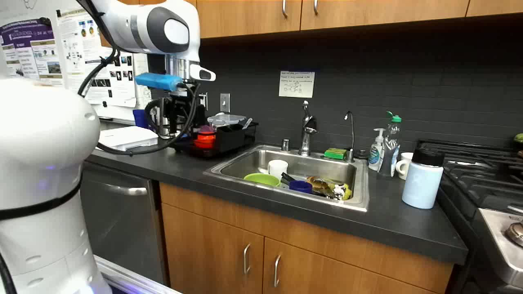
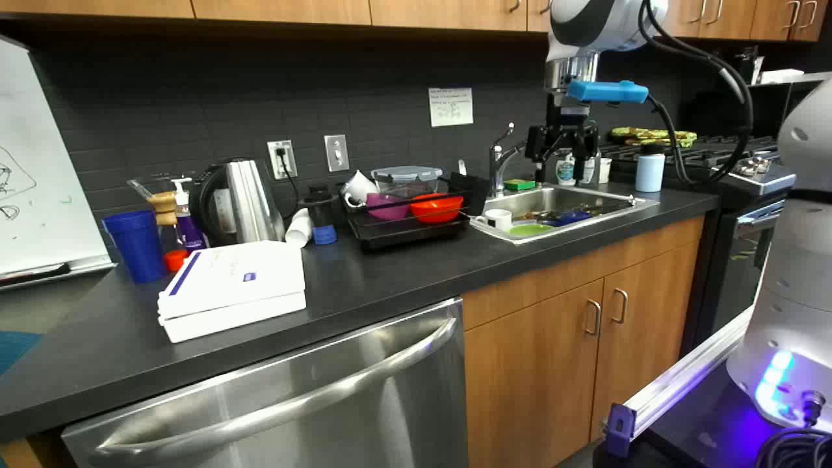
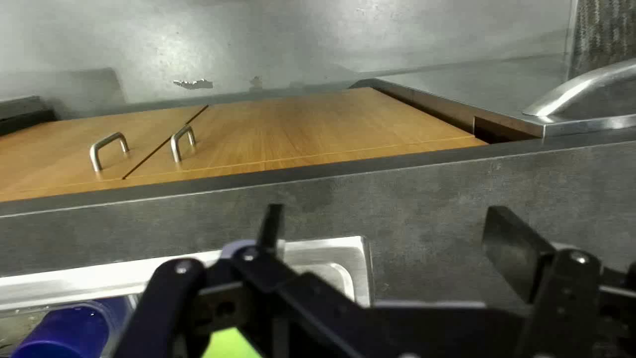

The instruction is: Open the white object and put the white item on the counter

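Lying flat, the white box (image 2: 244, 278) parallels the counter edge (image 2: 390, 308), long axis unclear, end effector (image 3: 386, 228) gaping.

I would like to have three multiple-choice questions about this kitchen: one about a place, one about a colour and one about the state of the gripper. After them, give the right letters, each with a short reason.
1. Where does the pale blue bottle stand?
A. On the counter, between the sink and the stove
B. Inside the sink
C. On top of the stove

2. What colour is the tall cup near the whiteboard?
A. Yellow
B. Red
C. Blue

3. How is the gripper?
A. Shut, holding nothing
B. Open, holding nothing
C. Shut on the tall cup

Right letters:
1. A: both exterior views show the bottle there.
2. C: its visible side is blue in an exterior view.
3. B: in the wrist view its fingers stand wide apart, with nothing gripped between them.
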